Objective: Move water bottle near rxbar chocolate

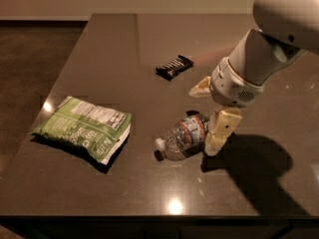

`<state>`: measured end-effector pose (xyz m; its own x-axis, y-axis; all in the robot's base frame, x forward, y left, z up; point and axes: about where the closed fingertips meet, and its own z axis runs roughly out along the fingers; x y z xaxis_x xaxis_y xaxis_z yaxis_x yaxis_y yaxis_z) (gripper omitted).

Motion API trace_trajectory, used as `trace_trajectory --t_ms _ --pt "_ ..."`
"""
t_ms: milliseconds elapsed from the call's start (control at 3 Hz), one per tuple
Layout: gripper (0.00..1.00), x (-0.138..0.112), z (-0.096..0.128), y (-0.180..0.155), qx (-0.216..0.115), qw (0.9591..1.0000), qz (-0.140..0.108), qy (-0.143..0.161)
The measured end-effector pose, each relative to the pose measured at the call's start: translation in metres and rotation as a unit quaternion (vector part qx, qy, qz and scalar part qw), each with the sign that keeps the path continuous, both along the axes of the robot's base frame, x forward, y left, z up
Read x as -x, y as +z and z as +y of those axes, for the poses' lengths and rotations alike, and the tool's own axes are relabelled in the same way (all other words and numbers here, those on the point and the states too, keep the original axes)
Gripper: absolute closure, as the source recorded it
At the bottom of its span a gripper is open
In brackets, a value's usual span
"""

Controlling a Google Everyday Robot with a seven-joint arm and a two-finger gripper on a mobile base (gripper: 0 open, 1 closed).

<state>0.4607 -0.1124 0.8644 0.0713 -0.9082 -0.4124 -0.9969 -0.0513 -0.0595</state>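
Lying on its side in the middle of the desk, the water bottle is seen with its white cap pointed left and slightly near, its base end turned right toward the gripper. The gripper is spread wide and holds nothing: one finger is set just beside the base of the bottle on its right, apparently touching it, while the other is held farther back, apart from the bottle. The rxbar chocolate is found farther away and a little to the left, apart from the bottle, with bare desk between them. Several risks can be judged from this. Only the base end appears to be bracketed, so a closing grip may be taken off-centre, and the round body could be squeezed out sideways or rolled away. Thin, crinkled plastic is likely to buckle under pressure, so the hold may be loosened. If the bottle is nudged before it is clamped, it could be spun across the glossy surface. When the bottle is carried far, the flat bar could be struck and shifted if too little clearance is left. The green chip bag, well apart at the left, is unlikely to be disturbed.
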Motion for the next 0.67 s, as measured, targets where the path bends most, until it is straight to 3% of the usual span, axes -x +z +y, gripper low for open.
trace_trajectory --t_ms 333,667 --pt "0.24 -0.0021 0.0016 -0.0063 0.017 0.9998 -0.005 0.008" --pt "0.47 -0.0068 0.0021 -0.0063 0.039 0.9991 -0.01 0.011"
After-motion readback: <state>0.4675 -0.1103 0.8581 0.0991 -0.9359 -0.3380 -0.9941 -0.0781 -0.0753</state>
